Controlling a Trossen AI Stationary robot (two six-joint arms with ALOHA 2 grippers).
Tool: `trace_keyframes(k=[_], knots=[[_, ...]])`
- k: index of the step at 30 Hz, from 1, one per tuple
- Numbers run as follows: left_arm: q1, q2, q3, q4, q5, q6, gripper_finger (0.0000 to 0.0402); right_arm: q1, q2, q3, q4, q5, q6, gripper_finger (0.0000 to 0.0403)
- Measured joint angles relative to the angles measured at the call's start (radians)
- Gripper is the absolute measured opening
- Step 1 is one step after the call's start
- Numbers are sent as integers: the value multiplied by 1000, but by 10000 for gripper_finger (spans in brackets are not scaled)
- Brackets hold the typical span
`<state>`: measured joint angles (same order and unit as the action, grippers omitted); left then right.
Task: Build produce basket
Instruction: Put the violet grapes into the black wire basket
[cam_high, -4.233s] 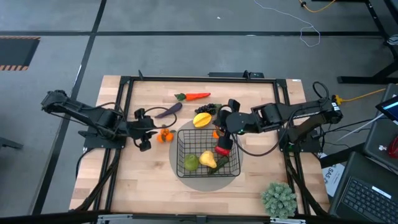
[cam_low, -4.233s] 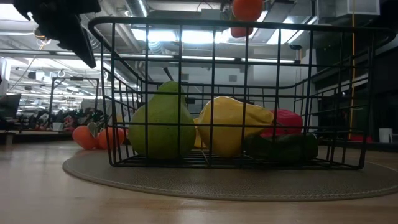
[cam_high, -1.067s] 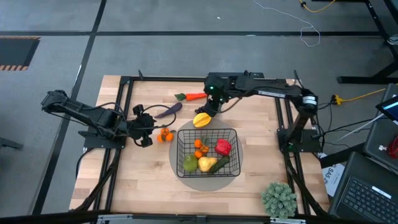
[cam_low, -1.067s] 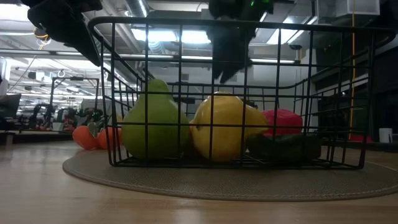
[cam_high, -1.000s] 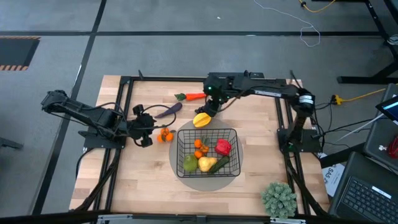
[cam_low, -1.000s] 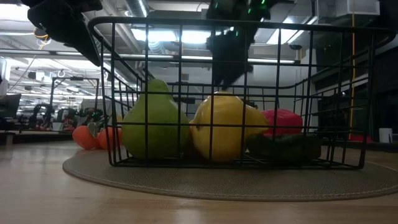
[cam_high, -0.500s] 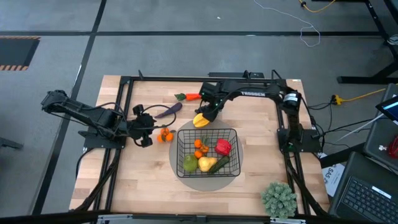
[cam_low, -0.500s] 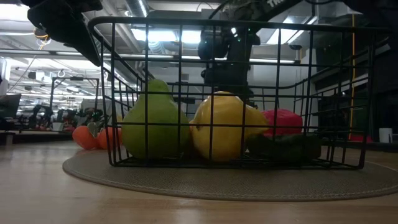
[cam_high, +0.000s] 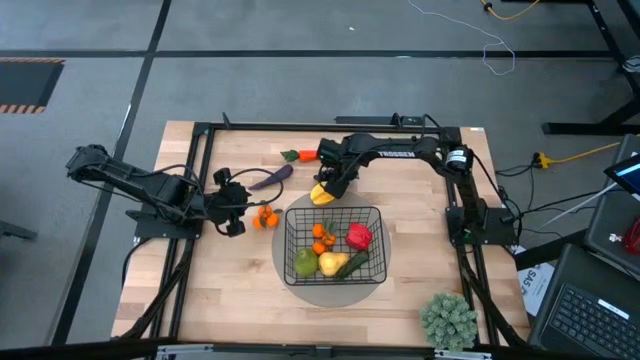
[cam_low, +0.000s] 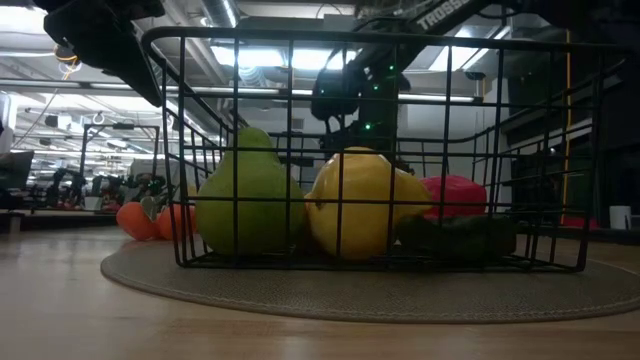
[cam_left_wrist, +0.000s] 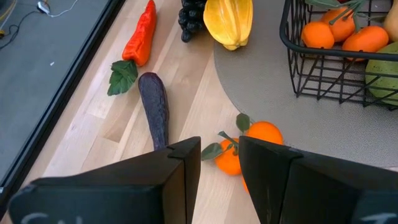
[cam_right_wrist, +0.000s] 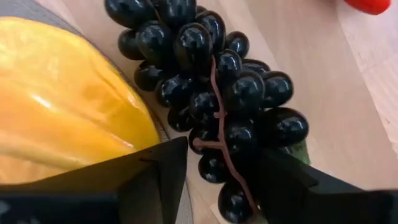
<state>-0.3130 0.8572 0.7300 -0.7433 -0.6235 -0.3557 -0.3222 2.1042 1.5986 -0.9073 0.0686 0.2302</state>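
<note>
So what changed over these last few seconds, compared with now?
The right gripper let a tangerine sprig go into the basket, then swung to the table's far side and came down with fingers open around the dark grapes, beside the yellow starfruit. The left gripper, open by the loose tangerines, carrot and eggplant, stayed put.

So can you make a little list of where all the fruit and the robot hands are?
basket: pear, yellow fruit, tangerines, red pepper, cucumber inside
grapes: on the table, between the right gripper's open fingers
starfruit: beside the grapes
carrot, eggplant: on the table
left gripper: open, above loose tangerines
</note>
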Motion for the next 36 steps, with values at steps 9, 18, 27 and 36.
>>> trace_keyframes(k=[9, 18, 27, 36], knots=[[0, 0, 0, 0, 0, 0, 98, 1, 11, 1, -3, 15, 2, 56], [0, 0, 0, -5, 0, 0, 98, 39, 19, 156, -198, 170, -31, 6], [0, 0, 0, -4, -5, 0, 98, 121, 15, 537, -529, 384, -25, 1], [1, 0, 0, -4, -16, 0, 98, 184, -56, 728, -649, 371, 12, 0]])
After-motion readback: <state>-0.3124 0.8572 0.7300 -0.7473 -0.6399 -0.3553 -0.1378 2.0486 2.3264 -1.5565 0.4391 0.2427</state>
